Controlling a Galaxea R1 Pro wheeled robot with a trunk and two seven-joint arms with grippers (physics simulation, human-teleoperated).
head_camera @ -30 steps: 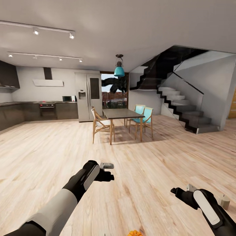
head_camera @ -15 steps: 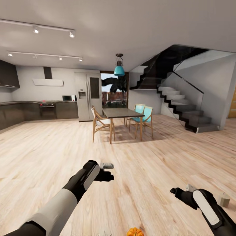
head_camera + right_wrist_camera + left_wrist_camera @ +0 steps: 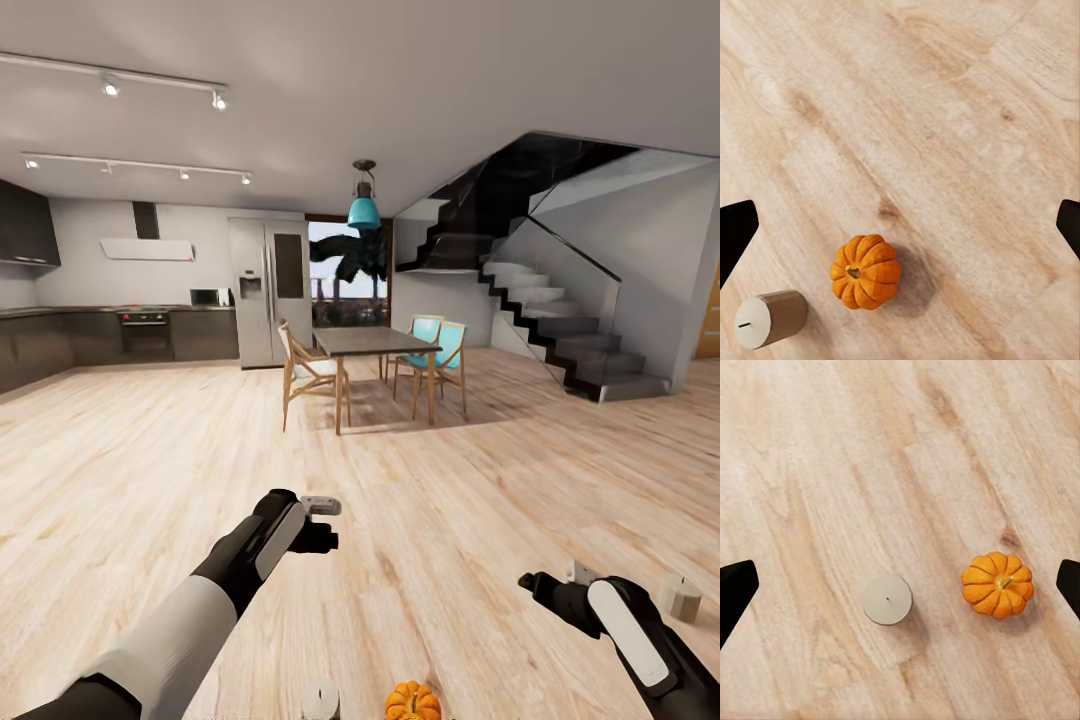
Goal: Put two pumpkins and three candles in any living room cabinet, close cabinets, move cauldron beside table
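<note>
Pale wood floor [image 3: 150, 470] runs through an open room, with a kitchen at the far ten o'clock, a dining set [image 3: 375, 375] at twelve and a dark staircase [image 3: 560, 320] at two.

Left gripper [image 3: 318, 522] hangs above the floor at the near seven o'clock, fingers spread wide and empty; its wrist camera shows only the dark tips at the frame edges. Below it, seen from that wrist, stand a candle [image 3: 886, 599] and a pumpkin [image 3: 997, 584], close together but apart. From the head, both sit at six o'clock by the frame edge, partly cut off.

Right gripper [image 3: 545, 590] hovers low at four o'clock, also wide and holding nothing. Its wrist camera sees the same pumpkin with a candle beside it. A second candle [image 3: 684, 598] stands on the floor at the near four o'clock, just past the right arm.

Judging by looks, the pumpkin is light, rigid and rounded, so it could roll; closing across its ribbed sides at mid-height seems safest. Each candle looks like a stiff, smooth, stubby cylinder, best taken around its side wall.

Left gripper's fingertips are hard to make out from the head.
</note>
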